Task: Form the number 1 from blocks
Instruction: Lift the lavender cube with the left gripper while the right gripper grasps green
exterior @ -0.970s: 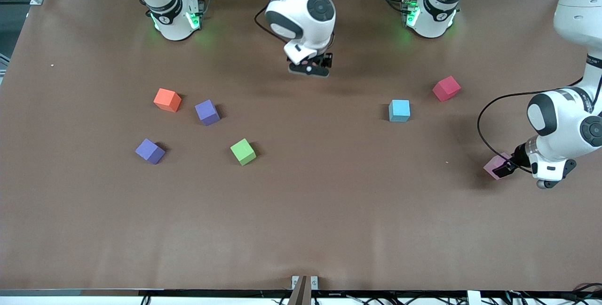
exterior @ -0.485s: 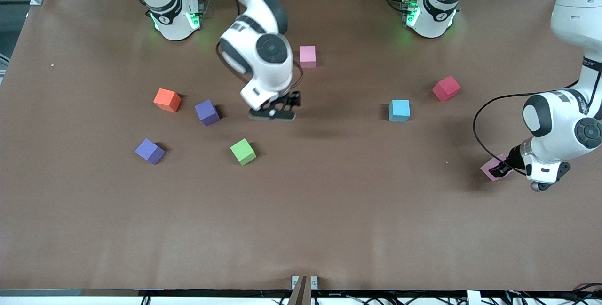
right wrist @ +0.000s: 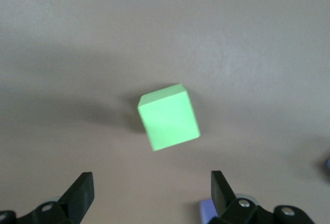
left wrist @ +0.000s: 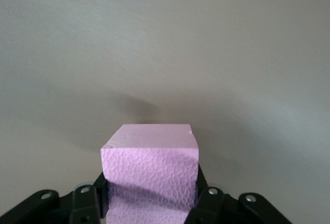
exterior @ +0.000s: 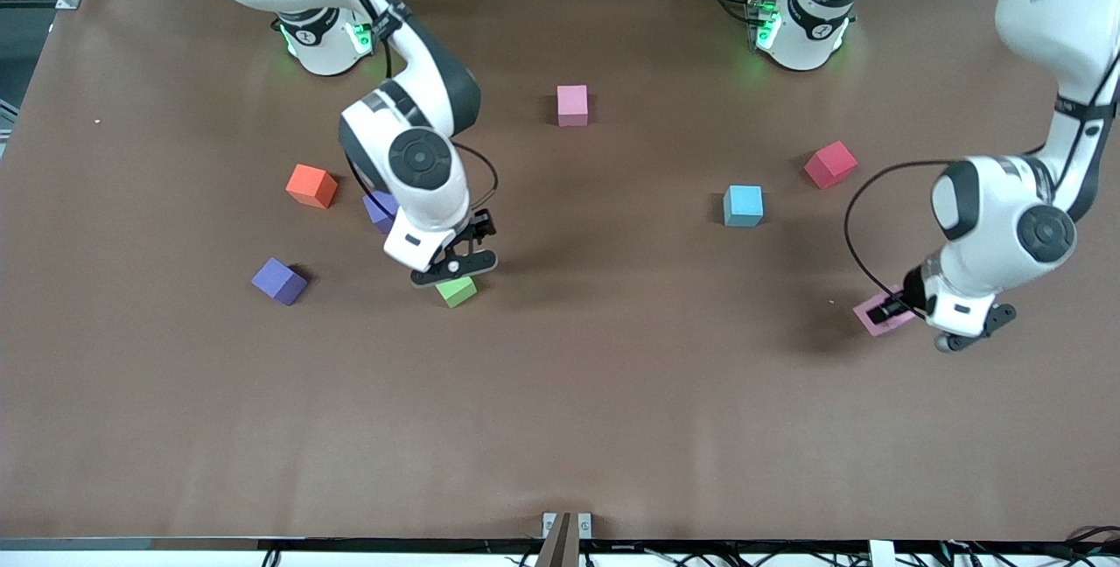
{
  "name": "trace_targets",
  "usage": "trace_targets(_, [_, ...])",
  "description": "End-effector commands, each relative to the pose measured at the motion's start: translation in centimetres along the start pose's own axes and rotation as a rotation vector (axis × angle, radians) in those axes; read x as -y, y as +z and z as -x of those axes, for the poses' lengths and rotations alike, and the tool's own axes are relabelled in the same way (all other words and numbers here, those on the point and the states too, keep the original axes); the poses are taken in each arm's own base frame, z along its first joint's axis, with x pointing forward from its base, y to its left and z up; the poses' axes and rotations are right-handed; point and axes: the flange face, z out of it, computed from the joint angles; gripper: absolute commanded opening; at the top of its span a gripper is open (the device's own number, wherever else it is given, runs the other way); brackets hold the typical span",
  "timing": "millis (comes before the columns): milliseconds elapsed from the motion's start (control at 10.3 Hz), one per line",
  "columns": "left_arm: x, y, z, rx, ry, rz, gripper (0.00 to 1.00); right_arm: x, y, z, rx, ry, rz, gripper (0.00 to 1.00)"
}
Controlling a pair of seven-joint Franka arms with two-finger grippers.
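My left gripper (exterior: 885, 311) is shut on a pale pink block (exterior: 871, 318), held low over the table at the left arm's end. In the left wrist view that pink block (left wrist: 149, 157) sits between the black fingers (left wrist: 99, 195). My right gripper (exterior: 455, 273) hangs open high above the green block (exterior: 458, 292). In the right wrist view the green block (right wrist: 168, 117) lies ahead of the spread fingers (right wrist: 82, 190), untouched. Loose on the table are a second pink block (exterior: 572, 104), red (exterior: 830, 164), light blue (exterior: 743, 206), orange (exterior: 311, 185) and two purple blocks (exterior: 279, 280), one (exterior: 380, 212) partly hidden by the right arm.
The brown table (exterior: 612, 409) is bare over its whole half nearer the camera. The two arm bases (exterior: 325, 33) stand along the edge farthest from the camera. A small metal bracket (exterior: 566, 525) sits at the near edge.
The right arm swung away from the pink block near the bases and moved high over the green block. The left gripper closed on the pale pink block and carried it toward the table's middle.
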Motion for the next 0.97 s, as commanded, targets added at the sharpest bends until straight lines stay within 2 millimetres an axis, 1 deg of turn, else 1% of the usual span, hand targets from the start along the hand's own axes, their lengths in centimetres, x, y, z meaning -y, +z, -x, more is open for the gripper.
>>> trace_targets(0, [-2.5, -5.6, 7.3, -0.033, 0.041, -0.052, 0.43, -0.9, 2.4, -1.0, -0.024, -0.079, -0.03, 1.0])
trace_targets(194, [-4.8, -6.3, 12.4, -0.024, -0.014, -0.065, 0.43, -1.6, 5.0, -1.8, -0.034, -0.113, -0.038, 1.0])
trace_targets(291, [-6.4, -5.9, 14.8, 0.002, -0.06, -0.086, 0.44, -1.4, 6.0, -1.9, -0.031, -0.122, -0.04, 1.0])
trace_targets(485, [-11.1, -5.8, 19.1, 0.095, -0.19, -0.028, 0.44, -0.9, 7.8, -1.4, -0.004, -0.139, -0.03, 1.0])
trace_targets(582, [-13.0, -5.7, 21.3, 0.129, -0.225, -0.025, 0.44, -0.8, 8.4, -1.2, -0.006, -0.144, -0.028, 1.0])
trace_targets(776, [-15.1, -5.3, 23.8, 0.156, -0.275, -0.046, 0.44, -0.4, 9.8, -1.0, -0.031, -0.159, -0.031, 1.0])
trace_targets(873, [-17.5, -4.8, 25.7, 0.195, -0.298, -0.036, 0.44, -0.5, 10.3, -1.0, -0.028, -0.161, -0.03, 1.0])
